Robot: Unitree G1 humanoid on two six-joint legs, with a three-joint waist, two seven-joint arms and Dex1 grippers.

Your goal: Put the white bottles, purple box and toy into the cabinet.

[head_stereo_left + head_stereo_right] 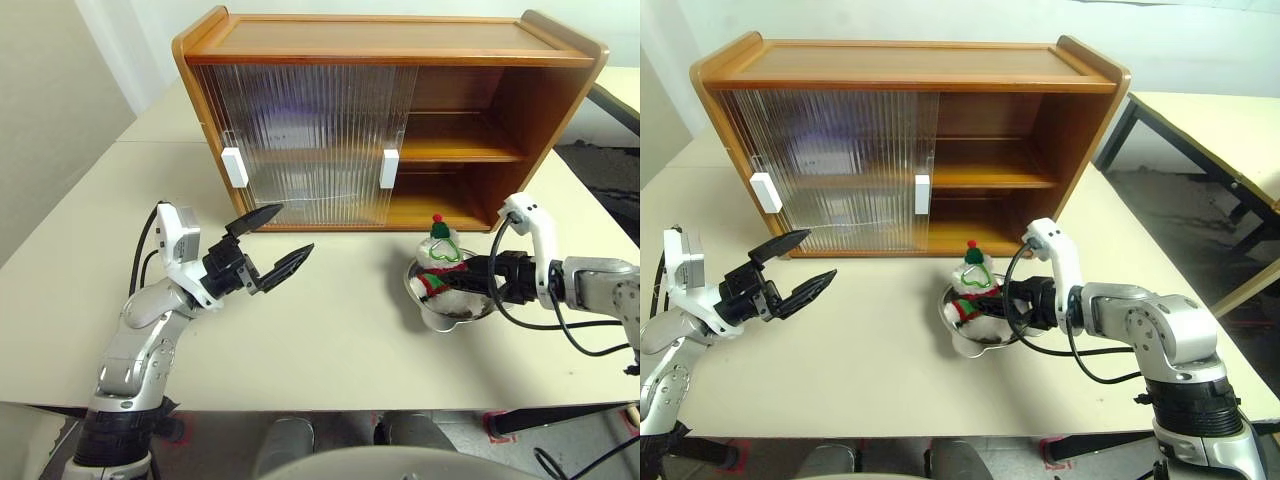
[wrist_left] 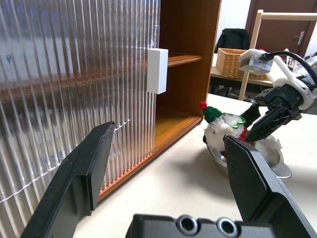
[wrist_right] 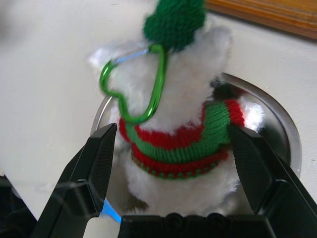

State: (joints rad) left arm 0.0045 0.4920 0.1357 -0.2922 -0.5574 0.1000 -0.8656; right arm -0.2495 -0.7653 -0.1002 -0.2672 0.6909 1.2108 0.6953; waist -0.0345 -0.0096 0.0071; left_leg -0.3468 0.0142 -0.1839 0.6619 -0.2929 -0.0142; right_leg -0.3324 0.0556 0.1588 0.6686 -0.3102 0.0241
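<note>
Left eye view: the wide orange-brown wooden cabinet [image 1: 390, 110] stands at the far side of the pale table [image 1: 330, 340], its ribbed translucent sliding doors [image 1: 300, 140] covering the left half and the right shelves bare. Right of centre, a silver metal bowl [image 1: 450, 310] holds the white plush toy [image 1: 442, 262] in its striped sweater and green hat. The right gripper [image 3: 173, 163] has its fingers spread wide on either side of the toy's body, not closed on it. The left gripper [image 1: 268, 243] hovers with its fingers apart near the doors, well to the left of the toy.
</note>
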